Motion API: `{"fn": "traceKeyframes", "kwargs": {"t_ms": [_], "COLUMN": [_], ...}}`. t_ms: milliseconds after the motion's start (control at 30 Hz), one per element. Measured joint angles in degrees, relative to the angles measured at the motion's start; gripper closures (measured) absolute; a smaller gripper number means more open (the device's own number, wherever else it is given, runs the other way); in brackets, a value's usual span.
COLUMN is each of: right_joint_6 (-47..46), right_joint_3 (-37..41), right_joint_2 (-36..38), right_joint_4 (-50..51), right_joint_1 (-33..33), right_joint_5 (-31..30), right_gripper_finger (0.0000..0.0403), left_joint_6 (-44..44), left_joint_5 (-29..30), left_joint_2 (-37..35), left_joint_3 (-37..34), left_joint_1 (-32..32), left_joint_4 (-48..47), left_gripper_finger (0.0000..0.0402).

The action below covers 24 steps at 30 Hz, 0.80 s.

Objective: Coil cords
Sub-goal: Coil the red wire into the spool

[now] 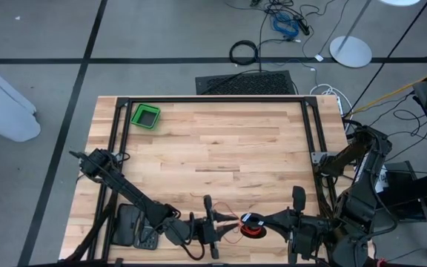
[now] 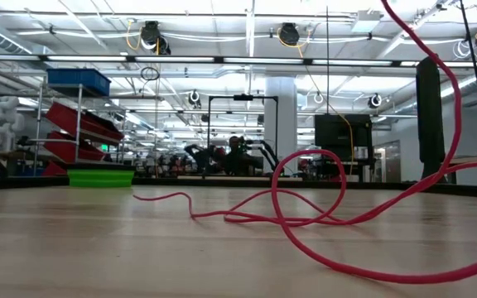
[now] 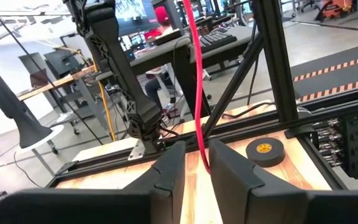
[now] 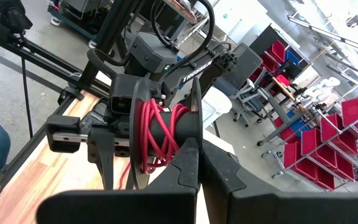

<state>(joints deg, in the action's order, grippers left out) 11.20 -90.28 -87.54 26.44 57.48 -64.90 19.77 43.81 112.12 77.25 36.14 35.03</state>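
Note:
A red cord is partly wound on a black spool [image 4: 160, 134] that is lifted above the table's near edge, with my right gripper [image 4: 199, 149] shut on it. The spool also shows in the high view [image 1: 252, 225]. The cord's free length [image 2: 305, 217] lies in loose loops on the table and rises toward the spool. My left gripper [image 3: 197, 171] stands level just left of the spool. It is open, and the cord [image 3: 194, 93] runs up through the gap between its fingers. My right gripper pinches the rim of the spool's near flange [image 4: 195, 127] between its two fingers, coming level from the table's right. The spool is lifted clear, its axis about level, its red windings showing between the flanges. My left gripper has the cord [image 3: 204, 158] in its gap, close to one finger [image 3: 232, 171]; I cannot tell whether they touch.
A green bin [image 1: 146, 116] sits at the table's far left and shows in the low view [image 2: 100, 177]. A black tape ring [image 3: 265, 151] lies on the wood near the black frame rails [image 1: 313, 126]. The wide middle of the tabletop [image 1: 221, 148] is bare wood.

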Motion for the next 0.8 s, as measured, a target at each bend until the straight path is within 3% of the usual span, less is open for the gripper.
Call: {"fn": "traceKeyframes", "kwargs": {"t_ms": [233,500,800], "right_joint_6": [0.0,-5.8,-12.9], "right_joint_3": [0.0,0.0,0.1], "right_joint_2": [0.0,0.0,-0.7], "right_joint_4": [0.0,-0.8,-0.9], "right_joint_1": [0.0,-2.3,-6.2], "right_joint_5": [0.0,-4.4,-3.9], "right_gripper_finger": [0.0403,0.0403,0.0403], "left_joint_6": [-0.3,-1.5,-1.5], "left_joint_5": [1.0,4.5,8.1], "left_joint_2": [0.0,0.0,0.0], "left_joint_3": [0.0,0.0,0.0], "left_joint_1": [-0.1,-0.8,-2.1], "left_joint_4": [0.0,0.5,1.0], "left_gripper_finger": [0.0393,0.0398,0.0399]}}
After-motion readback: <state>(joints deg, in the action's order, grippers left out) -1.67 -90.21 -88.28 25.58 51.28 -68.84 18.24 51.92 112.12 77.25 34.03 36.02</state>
